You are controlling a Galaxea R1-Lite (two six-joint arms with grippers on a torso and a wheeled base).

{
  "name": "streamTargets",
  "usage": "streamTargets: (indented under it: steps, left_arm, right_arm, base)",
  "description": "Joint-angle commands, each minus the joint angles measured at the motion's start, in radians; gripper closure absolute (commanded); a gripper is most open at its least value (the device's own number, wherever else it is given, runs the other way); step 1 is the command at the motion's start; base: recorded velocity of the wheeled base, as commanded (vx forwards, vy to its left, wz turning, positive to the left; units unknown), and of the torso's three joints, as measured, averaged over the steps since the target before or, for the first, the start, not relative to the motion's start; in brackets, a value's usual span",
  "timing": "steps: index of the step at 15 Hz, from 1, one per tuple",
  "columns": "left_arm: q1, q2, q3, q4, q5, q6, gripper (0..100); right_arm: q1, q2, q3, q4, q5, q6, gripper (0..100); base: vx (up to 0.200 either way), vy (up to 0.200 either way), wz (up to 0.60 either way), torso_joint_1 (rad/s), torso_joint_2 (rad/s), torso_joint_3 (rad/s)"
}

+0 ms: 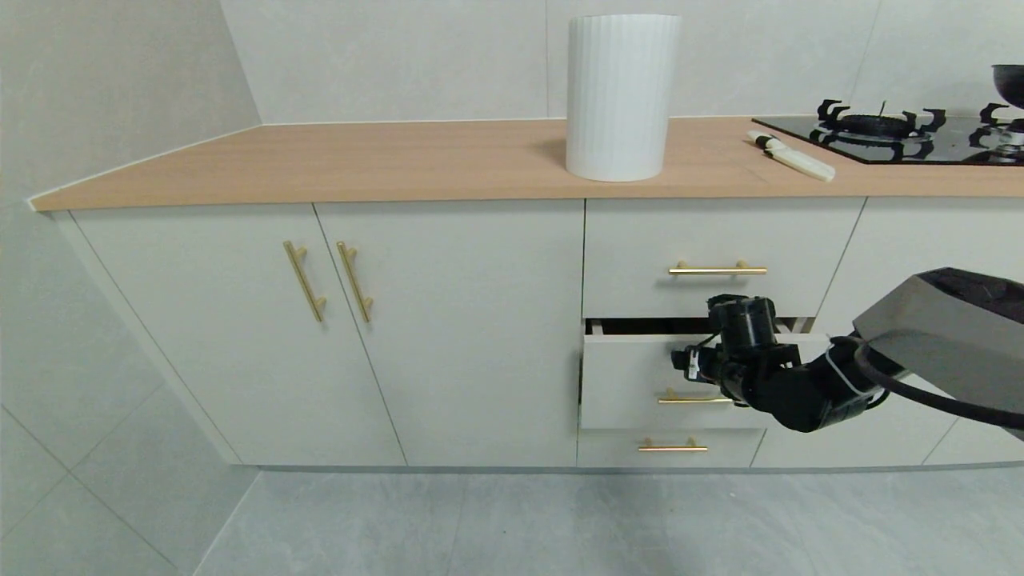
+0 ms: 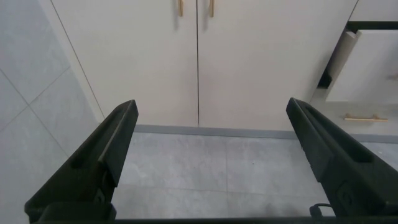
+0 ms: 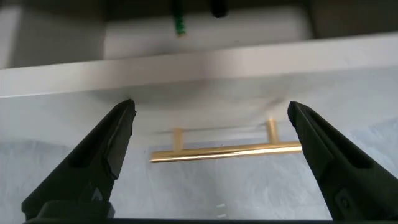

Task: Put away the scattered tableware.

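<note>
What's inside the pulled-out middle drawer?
The middle drawer is barely open. The right wrist view shows a small green item and a dark shape inside, too blurred to name; the rest is hidden behind its front.

Home kitchen, wooden countertop (image 1: 400, 164), gas hob (image 1: 896, 136), pale cabinets (image 1: 336, 336) with brass handles (image 1: 304, 282)

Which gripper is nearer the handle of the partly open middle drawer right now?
Right. The right gripper hovers at the drawer front, just over the gold handle. The left gripper hangs low before the double cabinet doors, well off to the drawer's side.
</note>
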Motion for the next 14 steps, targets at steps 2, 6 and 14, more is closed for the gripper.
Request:
streamTargets:
  steps: [2, 6, 14]
  left_arm:
    - [0.0, 0.0, 0.0, 0.0, 0.0, -0.001, 0]
    - [0.0, 0.0, 0.0, -0.001, 0.0, -0.001, 0]
    - [0.0, 0.0, 0.0, -0.001, 0.0, -0.001, 0]
  right_arm:
    - [-0.019, 0.045, -0.018, -0.052, -0.001, -0.001, 0]
    - [-0.036, 0.077, -0.048, -0.072, -0.007, 0.002, 0]
    - [-0.077, 0.112, -0.126, -0.071, -0.034, 0.043, 0]
  base:
    - [0.0, 0.0, 0.0, 0.0, 0.0, 0.0]
    - [0.0, 0.0, 0.0, 0.0, 0.0, 0.0]
    - [0.0, 0.0, 0.0, 0.0, 0.0, 0.0]
